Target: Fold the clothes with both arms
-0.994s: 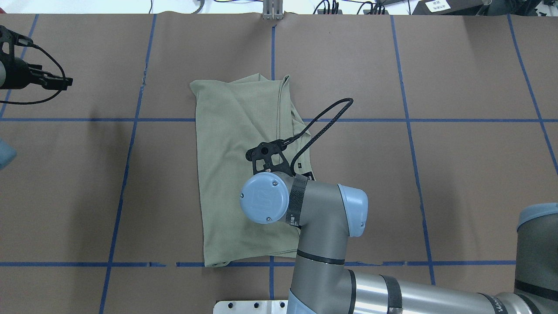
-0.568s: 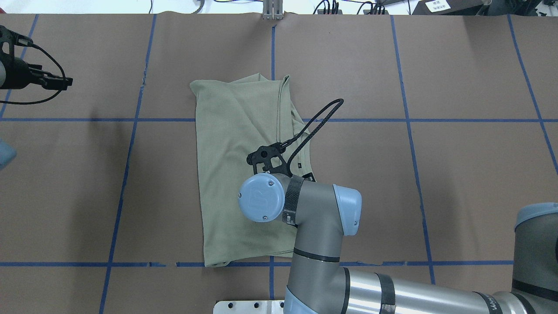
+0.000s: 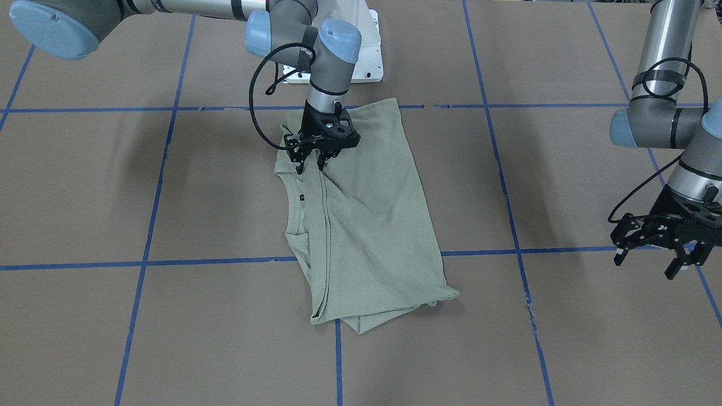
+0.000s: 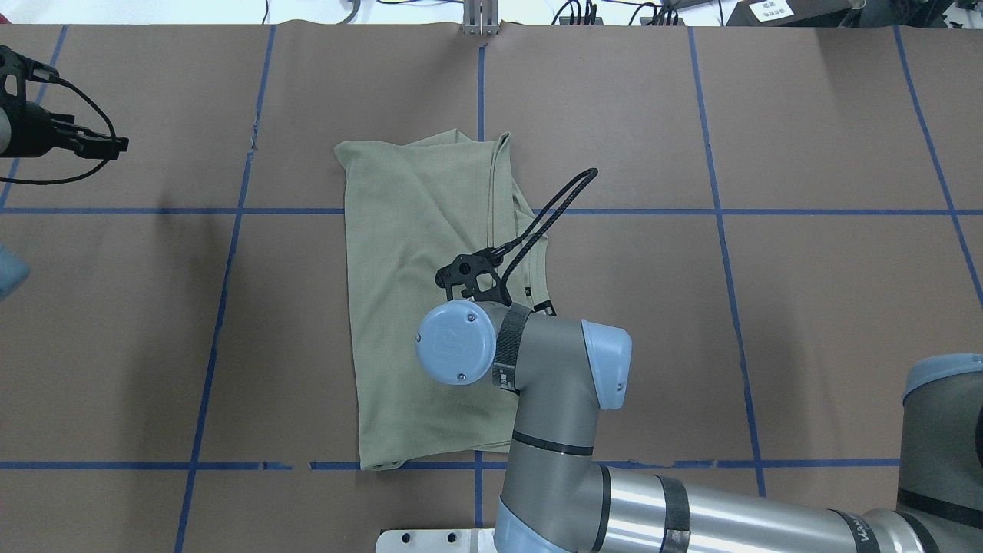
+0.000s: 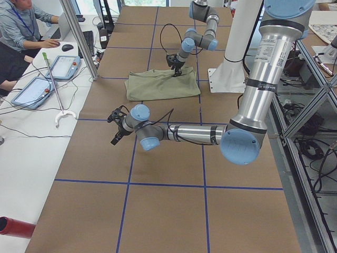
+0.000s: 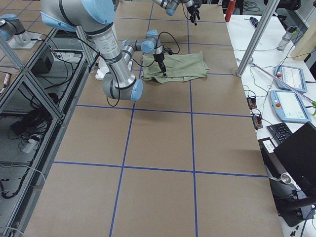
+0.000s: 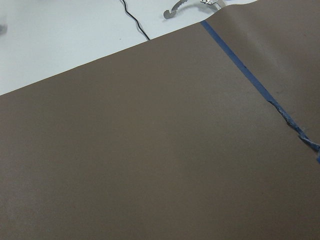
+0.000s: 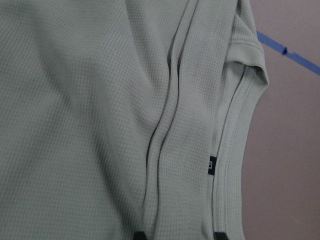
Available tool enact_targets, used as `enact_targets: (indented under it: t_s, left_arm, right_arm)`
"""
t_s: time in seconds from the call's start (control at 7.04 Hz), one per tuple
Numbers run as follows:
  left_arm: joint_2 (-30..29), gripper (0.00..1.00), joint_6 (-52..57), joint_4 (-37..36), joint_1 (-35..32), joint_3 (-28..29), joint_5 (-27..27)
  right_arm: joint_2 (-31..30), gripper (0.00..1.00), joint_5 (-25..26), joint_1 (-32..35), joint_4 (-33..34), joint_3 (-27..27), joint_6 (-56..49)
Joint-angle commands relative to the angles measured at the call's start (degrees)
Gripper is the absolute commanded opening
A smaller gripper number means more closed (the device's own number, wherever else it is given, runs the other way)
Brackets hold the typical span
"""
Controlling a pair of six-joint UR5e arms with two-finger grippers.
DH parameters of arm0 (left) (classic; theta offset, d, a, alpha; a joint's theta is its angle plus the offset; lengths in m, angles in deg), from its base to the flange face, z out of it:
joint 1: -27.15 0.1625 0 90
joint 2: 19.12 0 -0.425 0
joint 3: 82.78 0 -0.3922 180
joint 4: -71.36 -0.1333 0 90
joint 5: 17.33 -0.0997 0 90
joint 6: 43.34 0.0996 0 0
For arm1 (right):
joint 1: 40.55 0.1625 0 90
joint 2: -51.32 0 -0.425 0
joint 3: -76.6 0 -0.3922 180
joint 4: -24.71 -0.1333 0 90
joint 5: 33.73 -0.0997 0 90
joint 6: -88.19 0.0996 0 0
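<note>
The pale sage-green shirt (image 3: 372,214) lies folded lengthwise in the middle of the brown table, also in the overhead view (image 4: 415,269). Its neckline with the small dark label (image 8: 211,166) faces the robot's right. My right gripper (image 3: 309,167) points straight down at the shirt's near end beside the neckline, jaws closing. Its two fingertips (image 8: 140,235) straddle a ridge of folded fabric, at or just above the cloth. My left gripper (image 3: 646,268) hangs open and empty above bare table far to the shirt's left, also in the overhead view (image 4: 115,144).
The white pedestal (image 3: 366,56) stands at the robot's edge just behind the shirt. Blue tape lines (image 4: 230,230) divide the brown paper. Operators, tablets (image 5: 31,89) and a metal pole (image 5: 79,37) are on the side table beyond the far edge.
My right wrist has shifted slightly left and downward over the shirt, and its cable loop has swung inward. The shirt and the left arm have not moved.
</note>
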Motion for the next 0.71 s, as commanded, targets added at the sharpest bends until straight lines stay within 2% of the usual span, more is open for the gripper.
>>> enact_targets:
  t_s: [0.0,0.14,0.28,0.57]
  left_arm:
    - [0.0,1.0,0.0,0.0,0.09,0.04,-0.02]
    - [0.0,1.0,0.0,0.0,0.09,-0.05,-0.02]
    - [0.0,1.0,0.0,0.0,0.09,-0.14,0.07]
    - [0.0,1.0,0.0,0.0,0.01,-0.23,0.07]
  right_arm:
    - [-0.43,0.18,-0.12,0.68,4.88,3.38,-0.6]
    - [-2.44,0.18,-0.12,0.77,6.65,6.8,-1.39]
    - [-6.72,0.24,-0.04,0.77,5.89,9.18,-1.4]
    - [-10.09,0.58,0.14,0.86,5.79,12.18,-1.31]
